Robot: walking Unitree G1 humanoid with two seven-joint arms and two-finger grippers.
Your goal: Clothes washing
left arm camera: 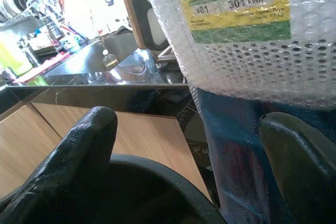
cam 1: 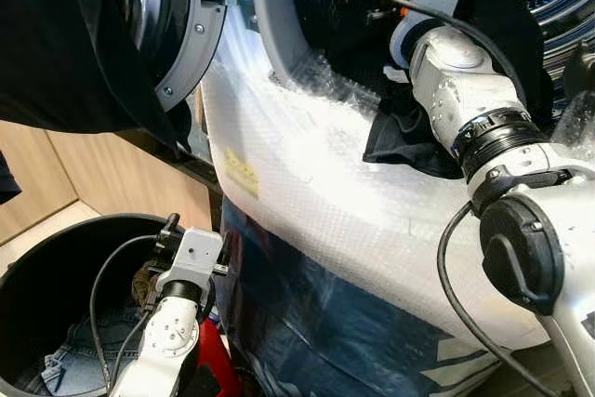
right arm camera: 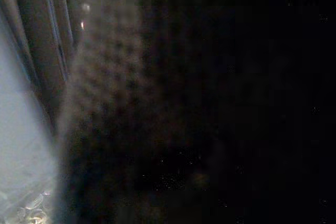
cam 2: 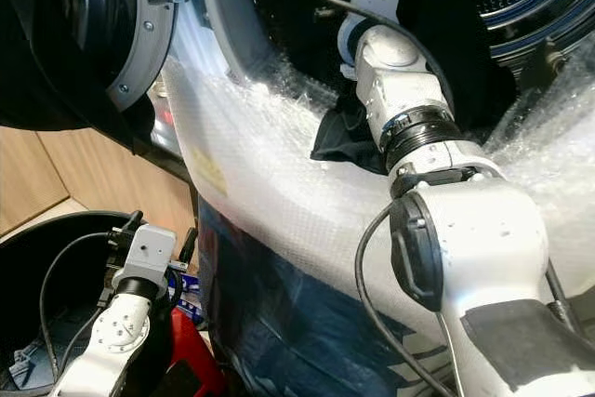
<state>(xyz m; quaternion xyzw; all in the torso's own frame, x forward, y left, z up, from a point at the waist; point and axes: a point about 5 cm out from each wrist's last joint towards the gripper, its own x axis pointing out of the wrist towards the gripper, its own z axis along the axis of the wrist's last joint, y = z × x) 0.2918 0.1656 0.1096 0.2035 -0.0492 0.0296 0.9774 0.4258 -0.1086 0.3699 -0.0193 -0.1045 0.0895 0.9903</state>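
The washing machine is wrapped in bubble wrap (cam 1: 307, 192), and its round door (cam 1: 181, 34) stands open at the upper left. My right arm (cam 1: 462, 90) reaches into the dark drum (cam 1: 321, 6), so its gripper is hidden inside; the right wrist view is nearly black. A black garment (cam 1: 409, 141) hangs out over the drum's lower rim beside that arm. My left gripper (left arm camera: 191, 129) hovers low over a black laundry basket (cam 1: 56, 239), open with nothing between its fingers. Blue jeans (cam 1: 84, 346) lie in the basket.
Dark cloth (cam 1: 56, 53) hangs at the upper left in front of the door. Wooden cabinet fronts (cam 1: 102, 174) stand behind the basket. A red object (cam 1: 218, 355) sits between basket and machine. A yellow energy label (left arm camera: 233, 3) is under the wrap.
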